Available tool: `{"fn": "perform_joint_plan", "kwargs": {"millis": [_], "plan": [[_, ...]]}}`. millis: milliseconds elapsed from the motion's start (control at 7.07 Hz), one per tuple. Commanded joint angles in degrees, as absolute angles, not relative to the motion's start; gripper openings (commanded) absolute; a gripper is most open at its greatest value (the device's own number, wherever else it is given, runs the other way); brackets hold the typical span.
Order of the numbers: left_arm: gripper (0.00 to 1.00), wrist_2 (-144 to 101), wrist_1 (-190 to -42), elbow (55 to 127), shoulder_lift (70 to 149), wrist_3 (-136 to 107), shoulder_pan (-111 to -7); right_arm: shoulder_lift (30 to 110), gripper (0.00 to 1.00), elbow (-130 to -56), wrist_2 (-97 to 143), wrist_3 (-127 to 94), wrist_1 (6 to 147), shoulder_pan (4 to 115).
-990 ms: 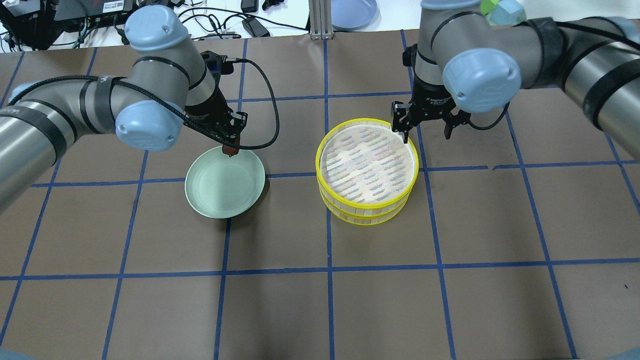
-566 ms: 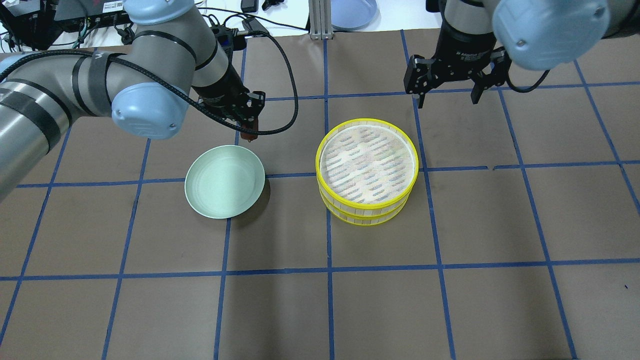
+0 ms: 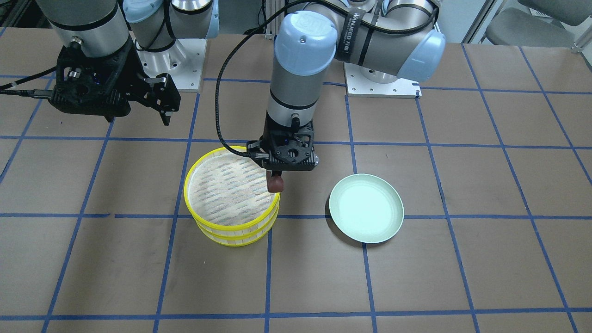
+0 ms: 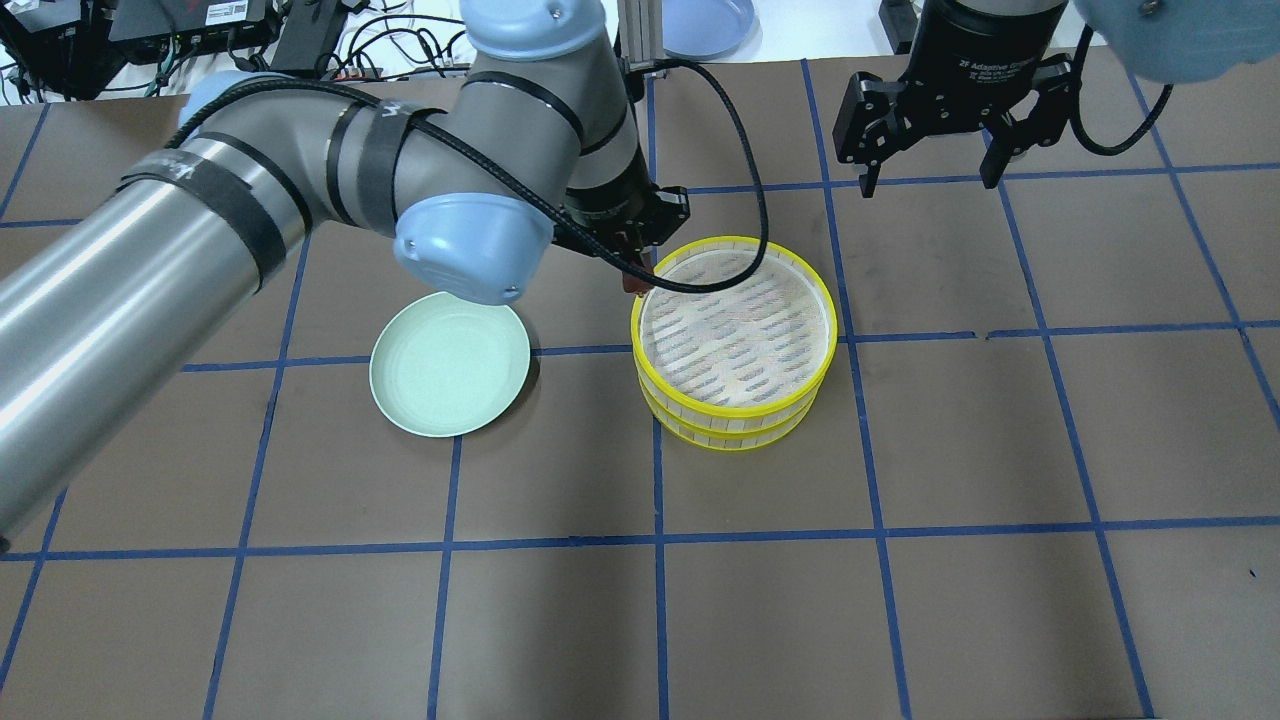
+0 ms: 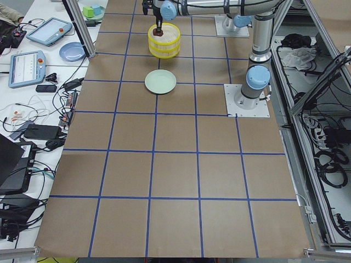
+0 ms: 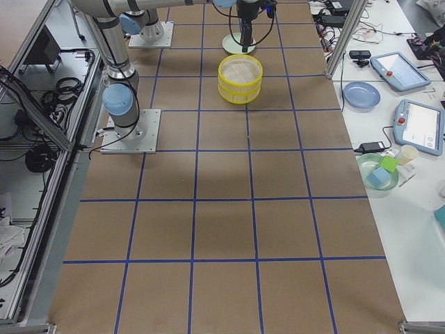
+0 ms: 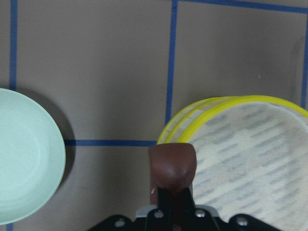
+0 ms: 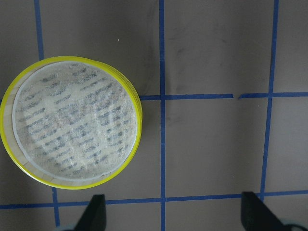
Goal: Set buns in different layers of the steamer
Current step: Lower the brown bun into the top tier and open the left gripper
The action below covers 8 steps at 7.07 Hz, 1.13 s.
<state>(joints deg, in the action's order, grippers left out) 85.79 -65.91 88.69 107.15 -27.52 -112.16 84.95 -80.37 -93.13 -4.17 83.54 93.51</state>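
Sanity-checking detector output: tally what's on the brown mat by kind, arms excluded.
Buns: 1, the brown bun; no white one in view
Steamer trays: 2, top tray stacked on bottom tray
Plates: 1, the green plate
Total: 4

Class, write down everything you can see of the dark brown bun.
The dark brown bun is a small, smooth, matte chocolate-coloured lump with a rounded lower end. It is clamped between the fingers of the left end effector, which hide its flanks. It hangs in the air and touches nothing else. It sits by the yellow rim of the top steamer layer, on the side facing the green plate, and is not yet over the middle of the striped floor.
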Motion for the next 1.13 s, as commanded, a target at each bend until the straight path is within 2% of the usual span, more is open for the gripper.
{"fn": "perform_joint_plan", "kwargs": {"millis": [0,141,283,424,566,990], "plan": [[0.05,85.78,-63.12,88.42,110.37,-34.77,-116.18,85.25,1.00,-80.33,-91.59,-1.43,83.49,93.34],[0.26,85.69,-61.97,88.77,111.96,-35.41,-116.71,85.25,1.00,-80.33,-90.02,0.86,84.89,93.34],[0.86,85.61,-58.57,89.20,112.76,-35.42,-116.89,85.17,1.00,-80.42,-90.26,2.36,86.47,93.34],[0.95,85.08,-57.58,89.21,113.11,-35.68,-116.89,85.25,1.00,-80.59,-90.35,2.37,86.75,93.34],[1.00,85.08,-57.48,89.30,113.03,-35.34,-116.89,85.25,1.00,-80.77,-90.35,2.29,86.84,93.34],[1.00,85.77,-57.65,89.30,111.81,-32.81,-116.81,85.34,1.00,-80.95,-90.70,2.37,86.75,93.34]]}}
